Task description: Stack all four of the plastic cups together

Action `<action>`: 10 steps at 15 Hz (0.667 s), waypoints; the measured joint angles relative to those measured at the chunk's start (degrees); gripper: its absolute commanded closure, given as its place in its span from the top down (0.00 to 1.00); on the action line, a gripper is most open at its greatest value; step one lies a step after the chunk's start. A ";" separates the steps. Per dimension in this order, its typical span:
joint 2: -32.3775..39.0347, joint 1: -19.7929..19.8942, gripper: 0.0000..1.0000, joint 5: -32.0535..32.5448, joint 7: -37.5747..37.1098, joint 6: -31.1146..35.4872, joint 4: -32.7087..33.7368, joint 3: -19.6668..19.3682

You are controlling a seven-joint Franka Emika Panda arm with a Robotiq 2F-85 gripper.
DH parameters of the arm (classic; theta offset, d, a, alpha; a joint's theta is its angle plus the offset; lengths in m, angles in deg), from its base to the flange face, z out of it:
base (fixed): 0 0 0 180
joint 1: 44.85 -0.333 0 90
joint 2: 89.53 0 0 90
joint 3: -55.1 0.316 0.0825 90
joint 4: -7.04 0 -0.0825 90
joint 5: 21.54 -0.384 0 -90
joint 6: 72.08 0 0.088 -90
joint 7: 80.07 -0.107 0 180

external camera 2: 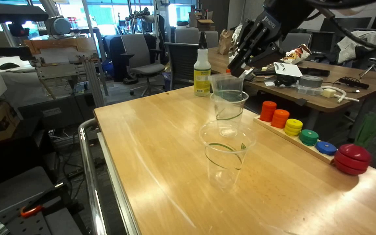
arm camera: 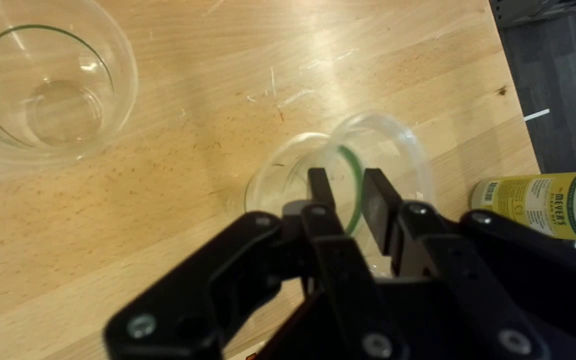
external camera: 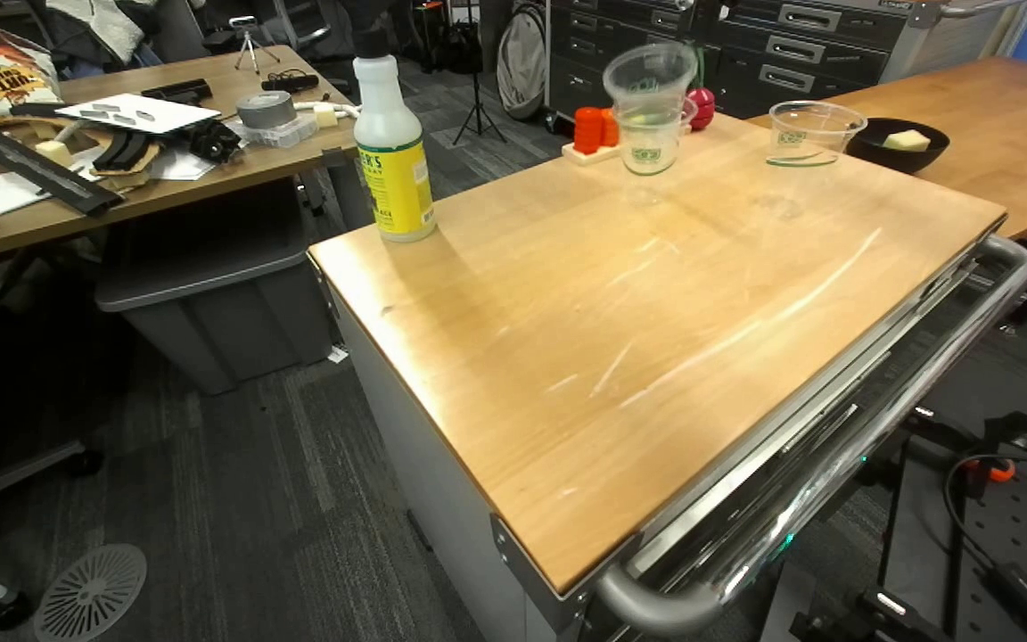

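Note:
A clear plastic cup (external camera: 650,76) sits tilted in the mouth of an upright clear cup (external camera: 647,152); in an exterior view, the tilted cup (external camera 2: 225,84) leans over the lower cup (external camera 2: 228,112). I cannot tell whether the lower one is a single cup or nested cups. A separate cup (external camera 2: 222,161) stands upright apart from them; it also shows in an exterior view (external camera: 803,138) and the wrist view (arm camera: 93,95). My gripper (external camera 2: 240,65) is just above the tilted cup's rim. In the wrist view my fingertips (arm camera: 346,180) are partly apart, with a clear cup's green band seen between them. A fourth cup cannot be made out.
A yellow-green bottle (external camera 2: 202,80) stands near the table's edge. A wooden rack of coloured discs (external camera 2: 294,130) and a red toy vegetable (external camera 2: 352,158) line another edge. A black bowl (external camera: 901,160) holds a pale piece behind the separate cup. A metal handle (external camera: 834,473) runs along one side.

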 measured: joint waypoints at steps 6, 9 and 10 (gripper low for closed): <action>0.16 0.00 0.99 0.77 0.18 0.00 0.03 0.21; 0.49 0.00 1.00 0.79 0.13 0.00 0.44 0.40; 0.77 -0.04 1.00 0.95 0.09 0.00 0.88 0.57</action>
